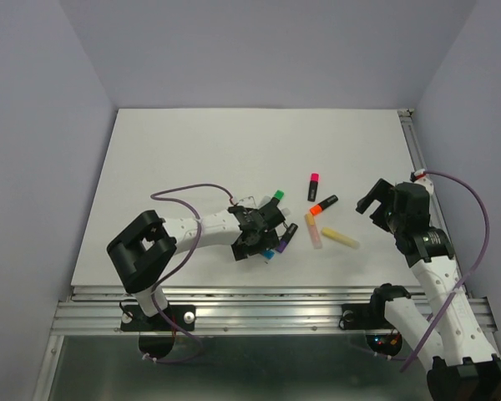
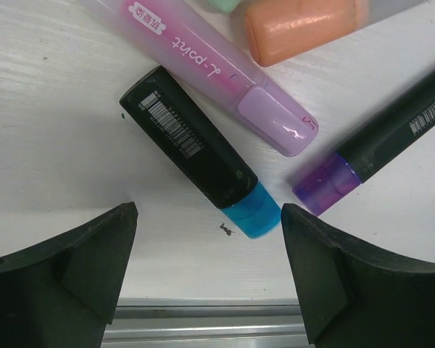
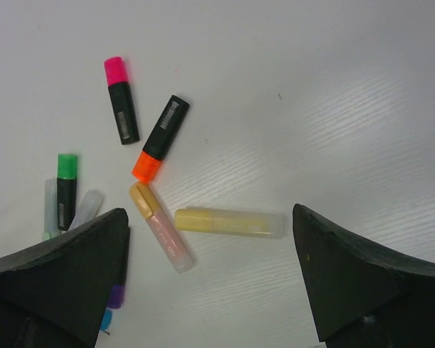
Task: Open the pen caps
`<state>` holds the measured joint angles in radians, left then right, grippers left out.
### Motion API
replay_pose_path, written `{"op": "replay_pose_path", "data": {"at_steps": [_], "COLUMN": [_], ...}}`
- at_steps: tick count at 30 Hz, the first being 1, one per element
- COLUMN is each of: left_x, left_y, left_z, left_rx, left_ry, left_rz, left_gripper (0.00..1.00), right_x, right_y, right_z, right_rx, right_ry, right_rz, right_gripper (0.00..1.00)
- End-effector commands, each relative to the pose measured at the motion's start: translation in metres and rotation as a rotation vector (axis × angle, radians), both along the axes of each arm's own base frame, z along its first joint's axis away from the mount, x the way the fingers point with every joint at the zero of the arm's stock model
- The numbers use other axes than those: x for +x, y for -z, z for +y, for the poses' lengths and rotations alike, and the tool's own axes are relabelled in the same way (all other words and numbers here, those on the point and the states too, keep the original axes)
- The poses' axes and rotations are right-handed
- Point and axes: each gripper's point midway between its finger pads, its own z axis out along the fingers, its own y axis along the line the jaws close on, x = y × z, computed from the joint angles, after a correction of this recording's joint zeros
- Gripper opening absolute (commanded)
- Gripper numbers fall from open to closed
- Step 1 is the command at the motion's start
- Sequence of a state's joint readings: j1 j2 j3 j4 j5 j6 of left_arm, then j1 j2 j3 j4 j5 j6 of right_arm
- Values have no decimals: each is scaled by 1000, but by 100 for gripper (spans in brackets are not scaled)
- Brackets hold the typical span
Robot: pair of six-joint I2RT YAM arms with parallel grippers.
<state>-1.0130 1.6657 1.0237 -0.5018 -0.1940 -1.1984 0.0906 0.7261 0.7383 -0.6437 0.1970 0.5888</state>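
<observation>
Left gripper (image 2: 209, 217): low over the desk (image 1: 175, 167), close to the near edge, about mid-width. Jaws apart, a blue cap between them. It is seated on a black barrel (image 2: 188, 148) that lies flat, cap end toward the near edge. Beside it is a purple cap (image 2: 326, 181) on a 2nd black barrel, a thin gap away from the blue. A lilac cap (image 2: 279, 119) on a pink pastel barrel lies between those 2 pens, its tip close to the purple cap; contact cannot be told.

Right gripper (image 1: 371, 198): raised over the desk near the right edge, jaws wide apart, holding nothing. Its wrist view shows:
- Pink cap (image 3: 116, 70) and orange cap (image 3: 146, 167), each on a black barrel.
- Peach cap (image 3: 139, 194) just under the orange one, touching or nearly so.
- Yellow highlighter (image 3: 228, 222) lying flat, 1 end near the peach pen's barrel.
- Green cap (image 3: 67, 164) on a black barrel, beside 2 pale translucent barrels on the left gripper's side.

All 7 caps noted sit on their barrels. The group lies in the near half of the desk, from centre to right of centre.
</observation>
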Motion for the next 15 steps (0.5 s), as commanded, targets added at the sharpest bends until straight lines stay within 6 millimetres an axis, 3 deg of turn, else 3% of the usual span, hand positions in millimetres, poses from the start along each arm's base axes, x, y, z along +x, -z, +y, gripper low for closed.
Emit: {"op": "replay_pose_path", "data": {"at_steps": [1, 15], "left_x": [4, 11], "left_y": [-3, 16], "left_z": [5, 26], "left_rx": [39, 73], "left_ry": [-44, -84], "left_rz": [14, 51], "left_gripper": [91, 85], "right_x": [3, 3], "right_y": [1, 2], "right_z": [2, 7], "right_rx": [11, 25], "right_ry": [-6, -31], "right_rz": [-8, -9], "right_gripper": [100, 100]}}
